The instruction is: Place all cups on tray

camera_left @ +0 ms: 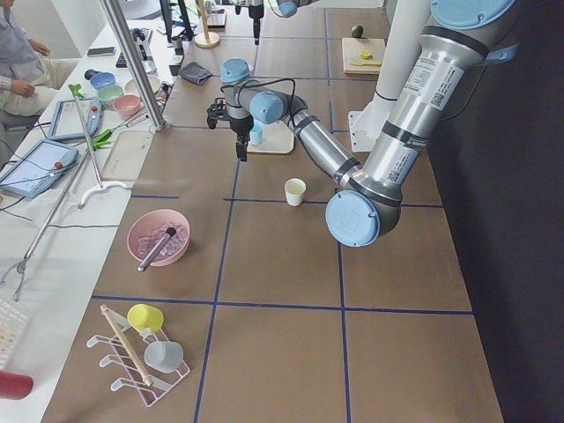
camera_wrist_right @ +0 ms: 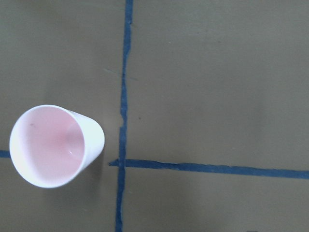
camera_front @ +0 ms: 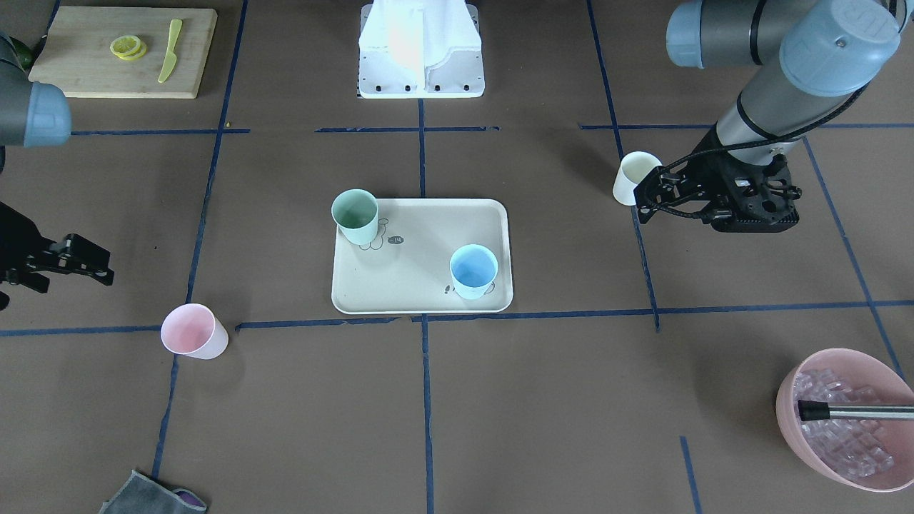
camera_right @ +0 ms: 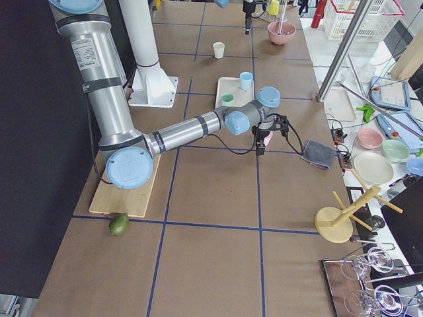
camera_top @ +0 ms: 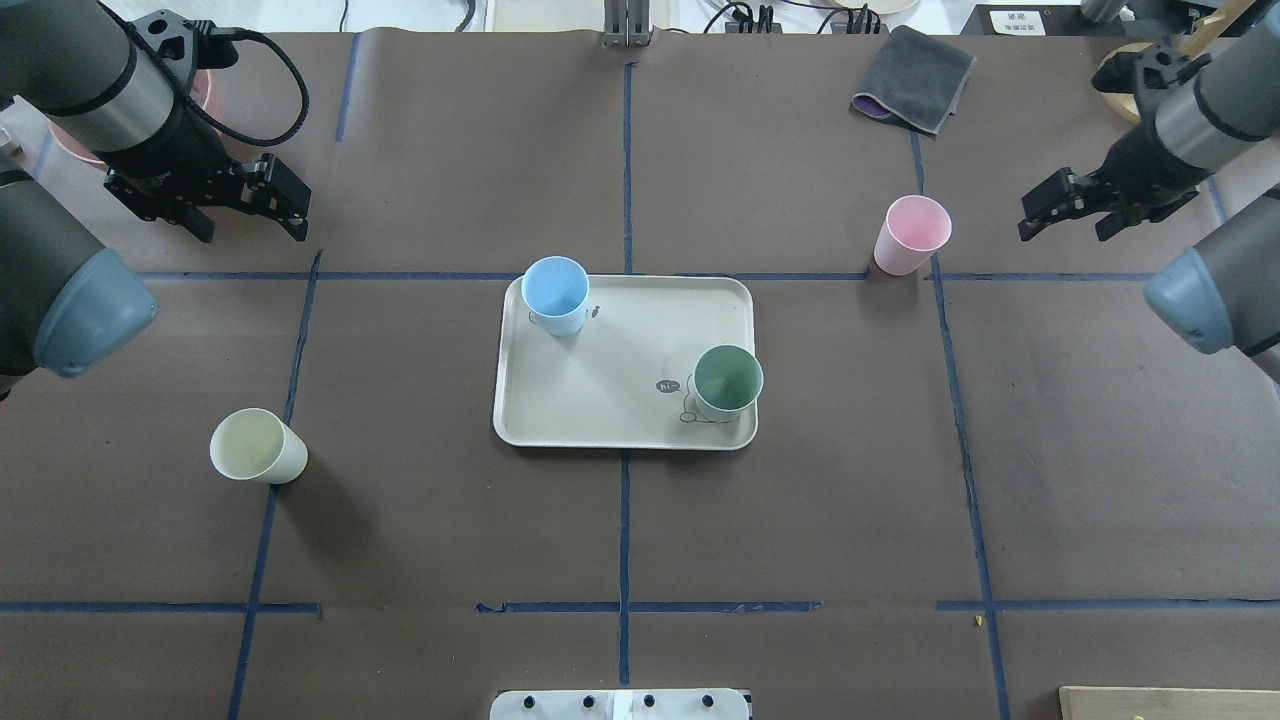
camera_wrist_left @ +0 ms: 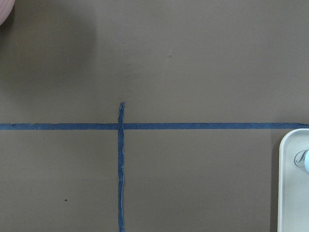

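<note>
The beige tray (camera_front: 414, 264) lies mid-table, also in the overhead view (camera_top: 610, 360). The mint green cup (camera_front: 355, 214) and the light blue cup (camera_front: 473, 271) stand upright on it at opposite corners. The cream-white cup (camera_top: 255, 447) stands on the table on my left side. The pale pink cup (camera_top: 912, 235) stands on my right side and also shows in the right wrist view (camera_wrist_right: 53, 145). My left gripper (camera_top: 298, 215) is open, empty and raised, well away from the cream cup. My right gripper (camera_top: 1028, 220) is open and empty, a little to the side of the pink cup.
A pink bowl (camera_front: 792, 378) of ice cubes with a metal handle in it stands near my left arm. A wooden cutting board (camera_front: 86, 71) with lemon slices and a knife lies beside the base. A grey cloth (camera_top: 915, 80) lies at the far edge.
</note>
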Controlling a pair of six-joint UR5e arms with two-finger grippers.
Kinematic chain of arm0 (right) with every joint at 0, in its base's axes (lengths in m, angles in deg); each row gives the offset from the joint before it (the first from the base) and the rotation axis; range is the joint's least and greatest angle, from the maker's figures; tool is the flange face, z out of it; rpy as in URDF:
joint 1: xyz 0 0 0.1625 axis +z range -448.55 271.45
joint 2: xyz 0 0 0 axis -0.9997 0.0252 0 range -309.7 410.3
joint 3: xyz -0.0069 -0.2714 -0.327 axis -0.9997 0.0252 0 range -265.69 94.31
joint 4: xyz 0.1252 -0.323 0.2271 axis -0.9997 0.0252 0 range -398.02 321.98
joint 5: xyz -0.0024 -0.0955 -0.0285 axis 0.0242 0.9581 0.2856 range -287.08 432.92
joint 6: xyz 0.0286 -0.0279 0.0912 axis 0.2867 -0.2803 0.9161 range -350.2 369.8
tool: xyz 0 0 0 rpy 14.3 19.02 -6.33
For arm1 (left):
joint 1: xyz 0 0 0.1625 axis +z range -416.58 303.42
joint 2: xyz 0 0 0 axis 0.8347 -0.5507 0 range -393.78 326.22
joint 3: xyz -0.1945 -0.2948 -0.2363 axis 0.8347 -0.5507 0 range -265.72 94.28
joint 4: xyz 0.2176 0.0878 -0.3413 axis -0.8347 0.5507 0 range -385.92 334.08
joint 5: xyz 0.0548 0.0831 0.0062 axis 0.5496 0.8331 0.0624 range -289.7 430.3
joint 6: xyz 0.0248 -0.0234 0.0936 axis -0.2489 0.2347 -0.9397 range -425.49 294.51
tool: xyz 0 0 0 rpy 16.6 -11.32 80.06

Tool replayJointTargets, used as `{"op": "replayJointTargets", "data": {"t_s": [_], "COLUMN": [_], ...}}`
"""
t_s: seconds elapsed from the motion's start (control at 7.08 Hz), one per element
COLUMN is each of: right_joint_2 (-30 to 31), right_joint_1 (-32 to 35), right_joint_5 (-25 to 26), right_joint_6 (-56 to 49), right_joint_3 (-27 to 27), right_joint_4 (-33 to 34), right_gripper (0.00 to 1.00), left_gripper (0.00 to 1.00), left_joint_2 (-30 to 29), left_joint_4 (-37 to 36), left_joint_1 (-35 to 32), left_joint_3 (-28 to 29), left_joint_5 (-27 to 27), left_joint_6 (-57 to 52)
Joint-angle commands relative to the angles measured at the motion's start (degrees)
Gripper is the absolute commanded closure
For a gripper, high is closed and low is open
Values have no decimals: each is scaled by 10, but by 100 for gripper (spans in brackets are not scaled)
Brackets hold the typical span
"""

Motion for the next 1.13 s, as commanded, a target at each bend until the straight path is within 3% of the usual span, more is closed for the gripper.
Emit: {"op": "replayJointTargets", "data": {"t_s": [0.0, 0.71, 0.85, 0.99], "right_joint_2": [-67, -94, -94, -94], "right_joint_1": [-32, -54, -69, -73], "right_joint_5": [12, 54, 71, 73], "right_joint_6": [22, 22, 22, 22], "right_joint_3": [73, 107, 114, 116], "right_joint_4": [-29, -29, -29, -29], "right_gripper": [5, 11, 17, 39], "left_gripper": [1, 1, 1, 1], "left_joint_2": [1, 2, 2, 2], "left_joint_4": [1, 1, 1, 1], "left_joint_1": [-1, 0, 0, 0], "left_joint_3": [0, 0, 0, 0], "left_joint_5": [0, 1, 1, 1], "left_joint_6": [2, 5, 5, 5]}}
